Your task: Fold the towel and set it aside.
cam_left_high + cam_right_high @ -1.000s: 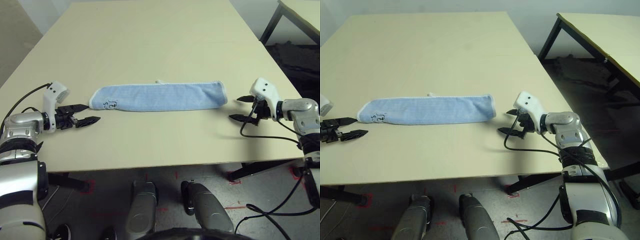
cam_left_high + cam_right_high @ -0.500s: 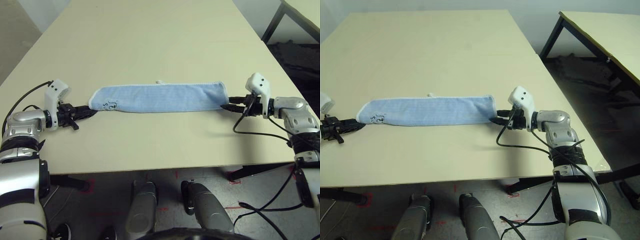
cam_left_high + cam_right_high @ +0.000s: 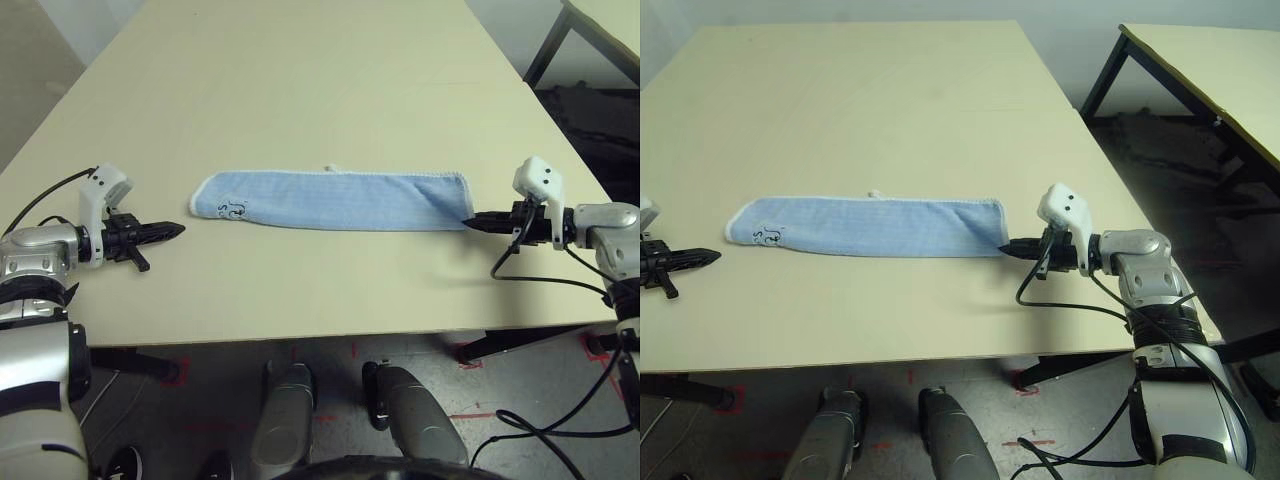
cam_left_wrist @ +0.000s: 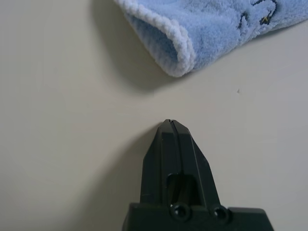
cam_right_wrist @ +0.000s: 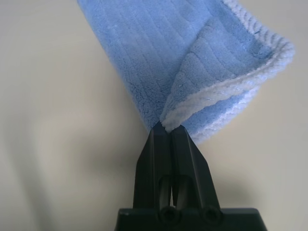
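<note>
The light-blue towel [image 3: 330, 200] lies folded into a long narrow strip across the middle of the table [image 3: 300, 80]. Its dark embroidered mark [image 3: 232, 210] sits near the left end, and a small white loop [image 3: 331, 167] pokes out of the far edge. My right gripper [image 3: 472, 221] is shut on the near right corner of the towel [image 5: 159, 57], pinching the white edging between its fingertips [image 5: 166, 126]. My left gripper [image 3: 177, 230] is shut on nothing, low over the bare table just short of the towel's left end [image 4: 183, 53].
The table's front edge runs just behind both forearms. A black cable [image 3: 530, 275] loops from my right wrist back to the arm. A second table [image 3: 1230, 70] on dark legs stands at the far right, across a gap of floor.
My right gripper has closed on the towel's right corner and drawn it slightly right. My left gripper has come off the towel's left end, shut and empty.
</note>
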Motion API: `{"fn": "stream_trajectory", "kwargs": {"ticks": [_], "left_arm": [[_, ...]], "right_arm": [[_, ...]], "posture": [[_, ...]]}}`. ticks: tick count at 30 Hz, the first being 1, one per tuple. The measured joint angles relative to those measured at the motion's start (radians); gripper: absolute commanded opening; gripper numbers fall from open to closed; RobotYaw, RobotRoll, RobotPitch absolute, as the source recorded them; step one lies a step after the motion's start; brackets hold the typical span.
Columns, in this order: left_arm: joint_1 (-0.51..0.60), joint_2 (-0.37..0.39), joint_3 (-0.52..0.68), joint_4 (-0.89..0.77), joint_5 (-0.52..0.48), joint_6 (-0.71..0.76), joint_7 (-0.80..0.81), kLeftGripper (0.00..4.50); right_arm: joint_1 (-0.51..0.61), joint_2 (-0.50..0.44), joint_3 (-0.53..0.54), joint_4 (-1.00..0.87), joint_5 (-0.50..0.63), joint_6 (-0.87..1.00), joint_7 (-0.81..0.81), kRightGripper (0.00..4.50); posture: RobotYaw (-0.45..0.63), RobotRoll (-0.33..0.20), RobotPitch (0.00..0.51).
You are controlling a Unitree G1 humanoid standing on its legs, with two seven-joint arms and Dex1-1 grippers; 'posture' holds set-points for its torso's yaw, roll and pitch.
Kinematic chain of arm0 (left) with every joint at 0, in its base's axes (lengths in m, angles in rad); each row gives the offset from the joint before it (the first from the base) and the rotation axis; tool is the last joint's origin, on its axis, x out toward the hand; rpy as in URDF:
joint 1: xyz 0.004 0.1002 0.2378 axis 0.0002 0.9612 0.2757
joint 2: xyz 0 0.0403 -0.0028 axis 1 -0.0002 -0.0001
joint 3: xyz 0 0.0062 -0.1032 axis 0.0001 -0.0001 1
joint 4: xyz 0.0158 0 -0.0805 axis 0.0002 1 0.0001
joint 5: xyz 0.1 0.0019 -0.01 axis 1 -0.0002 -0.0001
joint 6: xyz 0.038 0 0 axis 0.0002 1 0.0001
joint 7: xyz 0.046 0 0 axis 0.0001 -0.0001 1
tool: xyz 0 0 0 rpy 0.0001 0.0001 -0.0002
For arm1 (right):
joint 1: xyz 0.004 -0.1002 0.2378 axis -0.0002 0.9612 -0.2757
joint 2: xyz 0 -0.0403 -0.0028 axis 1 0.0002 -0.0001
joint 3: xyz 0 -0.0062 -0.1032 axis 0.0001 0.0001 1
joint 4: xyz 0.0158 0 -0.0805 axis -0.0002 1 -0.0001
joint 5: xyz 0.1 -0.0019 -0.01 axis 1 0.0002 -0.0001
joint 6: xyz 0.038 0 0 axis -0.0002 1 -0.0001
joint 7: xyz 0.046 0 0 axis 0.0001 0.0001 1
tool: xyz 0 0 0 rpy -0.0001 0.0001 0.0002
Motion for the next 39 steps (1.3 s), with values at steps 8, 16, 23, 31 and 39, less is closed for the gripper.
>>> {"fn": "stream_trajectory", "kwargs": {"ticks": [8,16,23,31,39], "left_arm": [[-0.001,-0.004,0.013,0.0,-0.018,-0.005,0.018,1.87],[-0.023,-0.057,0.03,0.0,-0.046,0.025,0.04,4.5],[-0.064,-0.12,0.011,0.001,-0.031,0.016,0.079,4.5],[-0.084,-0.157,-0.01,0.005,-0.018,0.004,0.066,2.55],[-0.078,-0.114,-0.019,0.016,-0.018,0.009,0.019,0.0]], "right_arm": [[0.001,0.0,0.004,-0.007,-0.007,0.001,-0.006,1.0],[0.001,0.0,0.007,-0.007,-0.01,0.0,-0.015,3.87],[0.006,0.001,0.009,-0.011,-0.01,0.0,-0.027,4.45],[0.015,0.002,0.011,-0.02,-0.009,0.005,-0.03,3.95],[0.033,-0.001,0.01,-0.029,-0.003,0.026,-0.021,1.11]], "posture": [[0.05,0.0,0.185],[0.04,0.0,0.183],[0.03,0.0,0.184],[0.02,0.0,0.182],[0.02,0.0,0.18]]}}
